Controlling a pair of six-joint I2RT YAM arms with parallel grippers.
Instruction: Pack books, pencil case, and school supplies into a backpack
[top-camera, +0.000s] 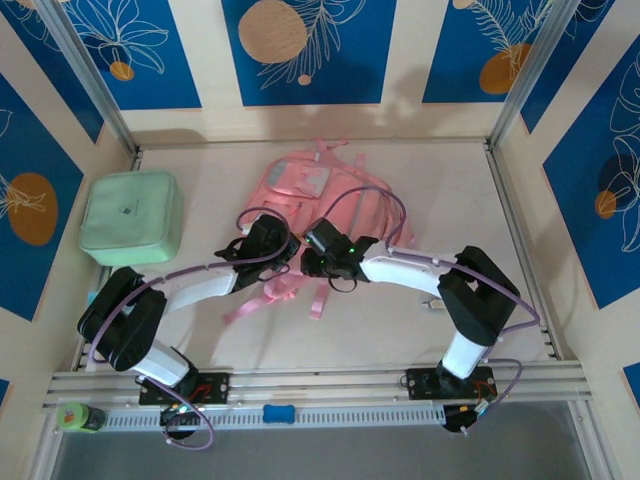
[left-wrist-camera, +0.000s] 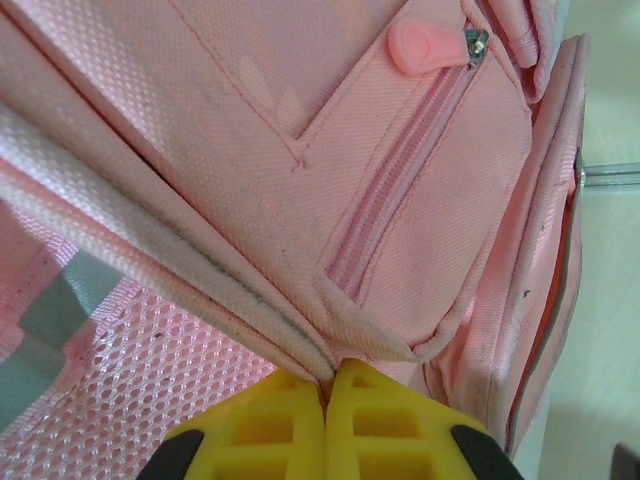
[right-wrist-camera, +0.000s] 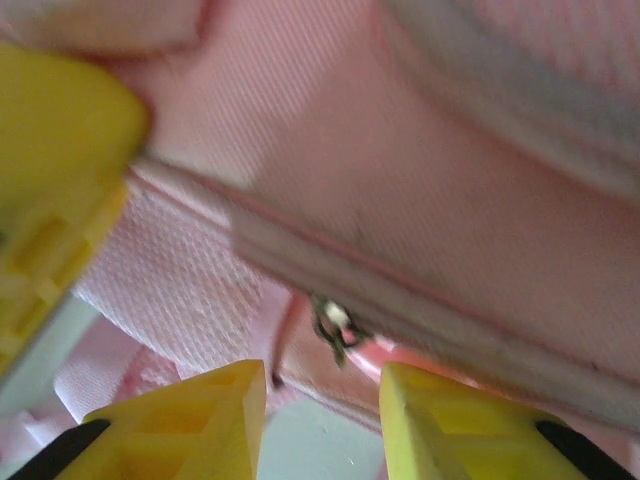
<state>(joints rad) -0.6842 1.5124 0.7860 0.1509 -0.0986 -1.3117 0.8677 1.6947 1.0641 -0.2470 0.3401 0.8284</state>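
The pink backpack (top-camera: 318, 195) lies on the table in the middle, its straps trailing toward the arms. My left gripper (top-camera: 268, 246) is at its near left edge. In the left wrist view its yellow fingers (left-wrist-camera: 270, 420) are pressed together, shut on the backpack's (left-wrist-camera: 400, 200) pale piped edge seam below a zipped pocket. My right gripper (top-camera: 316, 256) is right beside it. In the right wrist view its jaws (right-wrist-camera: 322, 375) stand apart, open, with a metal zipper slider (right-wrist-camera: 335, 325) just ahead of the gap. The books and the pencil case are out of view.
A mint-green square lidded box (top-camera: 131, 217) sits at the left of the table. Metal frame rails border the table on both sides and at the front. A small blue piece (top-camera: 280, 413) and a green roll (top-camera: 75, 415) lie by the front rail.
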